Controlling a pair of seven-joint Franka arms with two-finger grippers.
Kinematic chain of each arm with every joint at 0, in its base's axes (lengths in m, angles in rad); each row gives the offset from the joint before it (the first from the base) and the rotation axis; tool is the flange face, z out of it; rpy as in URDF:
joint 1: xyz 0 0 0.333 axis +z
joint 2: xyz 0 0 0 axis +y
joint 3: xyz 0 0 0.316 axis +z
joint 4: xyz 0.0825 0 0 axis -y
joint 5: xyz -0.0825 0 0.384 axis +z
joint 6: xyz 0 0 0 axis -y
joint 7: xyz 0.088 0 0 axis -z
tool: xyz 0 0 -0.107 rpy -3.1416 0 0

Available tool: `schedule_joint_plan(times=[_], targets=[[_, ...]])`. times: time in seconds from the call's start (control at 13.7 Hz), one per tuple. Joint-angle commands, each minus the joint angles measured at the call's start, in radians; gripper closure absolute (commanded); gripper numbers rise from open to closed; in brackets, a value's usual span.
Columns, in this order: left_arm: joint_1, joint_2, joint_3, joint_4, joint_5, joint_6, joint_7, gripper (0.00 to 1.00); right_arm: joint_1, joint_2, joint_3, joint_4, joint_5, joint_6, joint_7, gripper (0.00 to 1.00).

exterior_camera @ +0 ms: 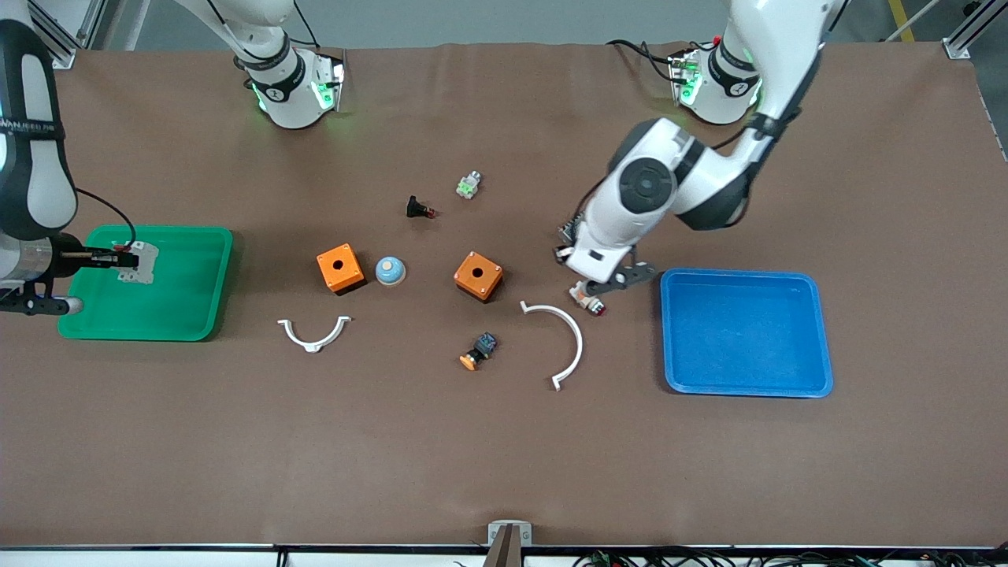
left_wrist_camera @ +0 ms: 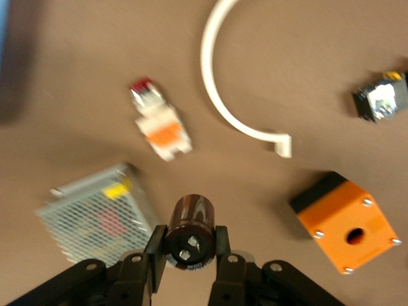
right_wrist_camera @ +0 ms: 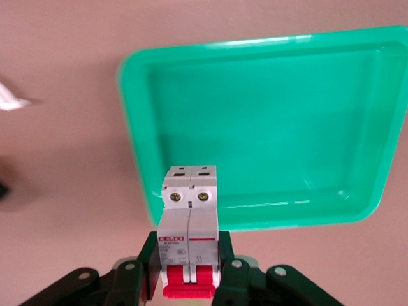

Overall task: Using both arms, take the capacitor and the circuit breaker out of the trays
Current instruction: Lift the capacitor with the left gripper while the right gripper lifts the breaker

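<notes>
My left gripper [left_wrist_camera: 189, 245] is shut on the capacitor [left_wrist_camera: 190, 224], a stubby dark cylinder held end-on. In the front view this gripper [exterior_camera: 610, 282] hangs well above the table beside the blue tray [exterior_camera: 748, 331], above a white-orange push-button [exterior_camera: 589, 299]; the capacitor is hidden there. My right gripper [right_wrist_camera: 188, 255] is shut on the breaker [right_wrist_camera: 189, 223], a white-grey block with red levers between the fingers. In the front view the right gripper [exterior_camera: 118, 256] holds the breaker [exterior_camera: 140, 264] over the green tray [exterior_camera: 181, 299].
Two orange boxes [exterior_camera: 340, 268] [exterior_camera: 478, 276], a blue-white dome [exterior_camera: 390, 271], a black button part [exterior_camera: 418, 209], a black-blue button [exterior_camera: 480, 350] and two white arcs [exterior_camera: 313, 334] [exterior_camera: 565, 342] lie mid-table. A metal mesh box [left_wrist_camera: 95, 217] sits under the left wrist.
</notes>
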Motion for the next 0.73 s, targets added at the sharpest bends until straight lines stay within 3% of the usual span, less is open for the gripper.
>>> schedule_joint_plan(times=[0.0,0.29,0.66], targets=[[-0.091,0.071,0.009,0.004,0.004,0.116,-0.151,1.00,0.114,0.012,-0.005,0.114,0.077,-0.130,0.140,0.83],[-0.142,0.154,0.009,-0.007,0.048,0.150,-0.236,1.00,0.289,0.046,-0.005,0.166,0.141,-0.098,0.314,0.83],[-0.142,0.170,0.017,-0.001,0.062,0.151,-0.245,0.99,0.435,0.164,-0.005,0.175,0.188,0.084,0.410,0.82]])
